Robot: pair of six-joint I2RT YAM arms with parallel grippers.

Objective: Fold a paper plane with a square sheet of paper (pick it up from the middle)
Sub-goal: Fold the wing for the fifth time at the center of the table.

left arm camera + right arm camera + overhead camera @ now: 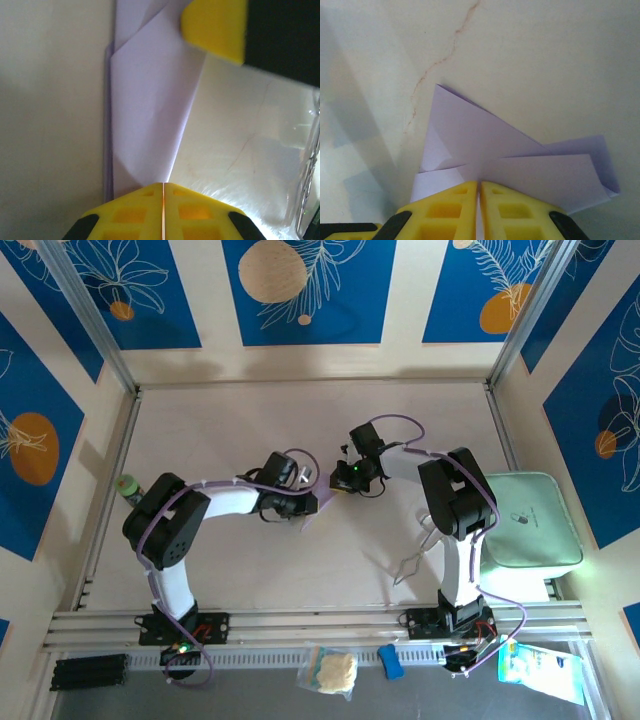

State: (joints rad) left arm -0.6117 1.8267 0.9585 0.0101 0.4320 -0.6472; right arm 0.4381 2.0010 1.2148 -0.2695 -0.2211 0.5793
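Though pale, tabletop [250, 420] amid blue walls [300, 290].

The folded sheet [322, 498] lay near the middle of the table [300, 420], between the two grippers. The left gripper [303, 506] met it from the left and the right gripper [342, 483] from the right, slightly farther back. At the left wrist, the sheet [150, 100] ran away from the gripper's tips [163, 186], touching them. At the right wrist, its layers [490, 150] spread ahead of the tips [478, 184], one edge running in between them. A tray [530, 525] sat at the table's right edge, right of the right arm. A wire piece [412, 562] lay just left of that arm. A bottle [127, 486] stood at the left edge. On the near ledge lay, left to right, a bag [330, 672], a small block [391, 661] and a packet [545, 670].
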